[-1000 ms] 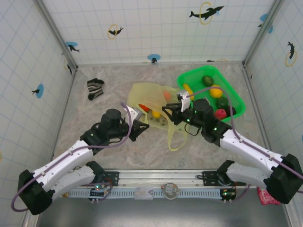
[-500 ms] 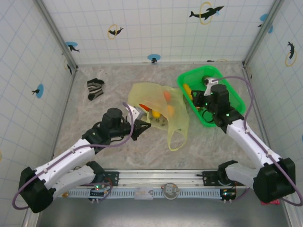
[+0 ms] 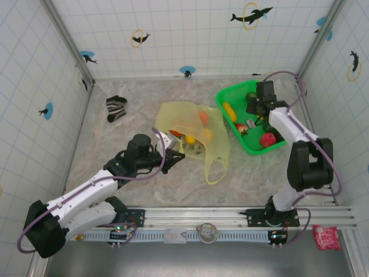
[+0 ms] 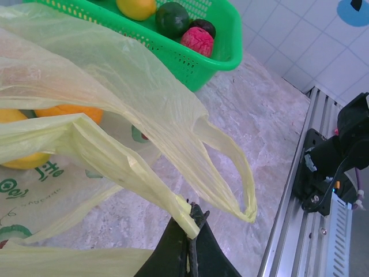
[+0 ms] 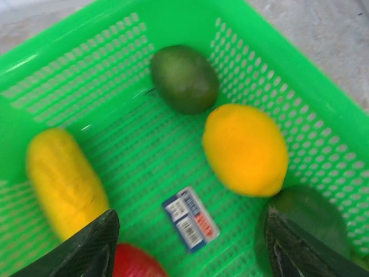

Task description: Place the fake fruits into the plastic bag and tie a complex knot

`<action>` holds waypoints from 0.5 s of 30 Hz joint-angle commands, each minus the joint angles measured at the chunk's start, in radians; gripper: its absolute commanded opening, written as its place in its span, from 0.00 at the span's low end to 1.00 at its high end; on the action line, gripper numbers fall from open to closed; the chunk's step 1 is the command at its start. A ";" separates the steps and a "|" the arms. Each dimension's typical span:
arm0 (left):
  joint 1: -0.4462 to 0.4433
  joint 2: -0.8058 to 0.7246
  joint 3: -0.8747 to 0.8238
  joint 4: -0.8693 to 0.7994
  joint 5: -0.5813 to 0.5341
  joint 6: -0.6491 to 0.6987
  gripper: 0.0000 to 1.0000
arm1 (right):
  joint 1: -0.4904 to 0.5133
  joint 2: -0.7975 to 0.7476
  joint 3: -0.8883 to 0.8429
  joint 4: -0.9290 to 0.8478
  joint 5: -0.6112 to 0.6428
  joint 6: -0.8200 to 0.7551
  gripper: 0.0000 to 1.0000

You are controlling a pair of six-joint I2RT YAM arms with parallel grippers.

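The job is sitting roughly midway: a few fruits point(image 3: 203, 116) are lying inside the plastic bag point(image 3: 173, 115) at the desk's point(image 3: 115, 147) centre. Several more (green, orange, yellow, red among them) are waiting in the basket point(image 4: 196, 63) at two o'clock, and the bag's handles point(image 3: 216, 171) are hanging loose, untied. The left arm is reaching in from seven o'clock, with the left pincer point(image 4: 190, 228) clenched on the bag's rim. The right arm is stretching toward one o'clock, its right pincer point(image 5: 189, 225) hanging released above the basket fruits.
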 commanded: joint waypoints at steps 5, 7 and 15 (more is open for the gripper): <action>-0.005 -0.024 -0.015 0.020 0.010 0.008 0.00 | -0.051 0.208 0.229 -0.152 0.059 -0.053 0.74; -0.005 -0.028 -0.017 0.018 0.007 0.010 0.00 | -0.053 0.273 0.288 -0.177 0.051 -0.053 0.75; -0.005 -0.036 -0.019 0.013 -0.011 0.019 0.00 | -0.055 0.426 0.417 -0.262 0.086 -0.073 0.79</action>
